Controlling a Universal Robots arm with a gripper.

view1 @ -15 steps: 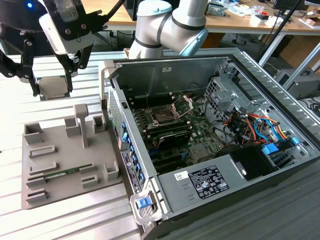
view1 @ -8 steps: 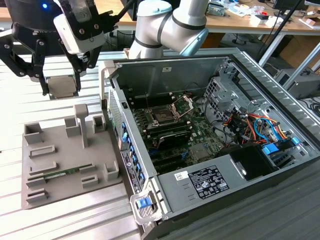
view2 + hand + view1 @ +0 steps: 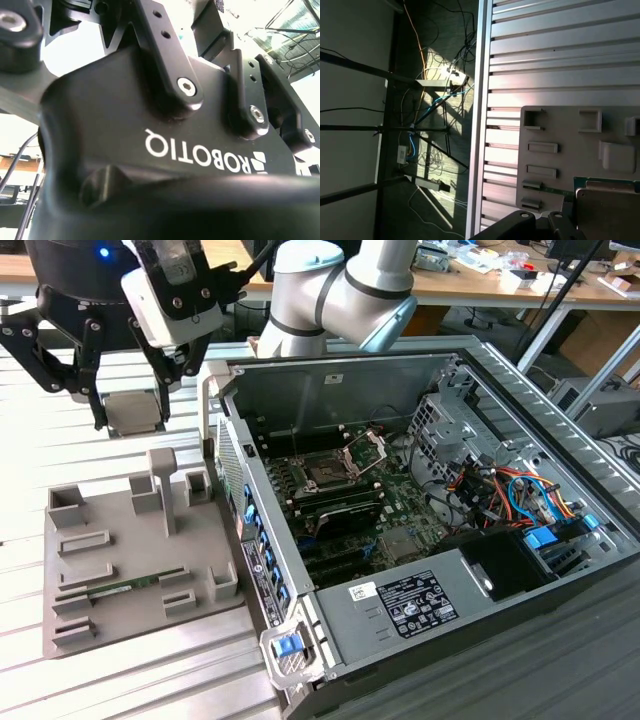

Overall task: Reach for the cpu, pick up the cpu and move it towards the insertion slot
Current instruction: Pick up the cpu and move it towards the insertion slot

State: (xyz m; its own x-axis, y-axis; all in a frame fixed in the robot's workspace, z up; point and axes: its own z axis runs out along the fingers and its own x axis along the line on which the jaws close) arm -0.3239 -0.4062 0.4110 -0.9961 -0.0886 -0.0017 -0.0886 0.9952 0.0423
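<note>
While the gripper (image 3: 133, 422) hung above the far end of the grey tray (image 3: 140, 570), its fingers were clamped on the cpu (image 3: 135, 408), held flat and clear above the tray. The insertion slot (image 3: 325, 472) sat well apart from the tray, toward the exterior view's right, inside the open computer case (image 3: 400, 370).

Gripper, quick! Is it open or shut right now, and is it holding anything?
Gripper: closed, holding the cpu between its fingers.

Case wall (image 3: 230, 450) between end effector (image 3: 133, 420) and open-topped insertion slot (image 3: 327, 472)
</note>
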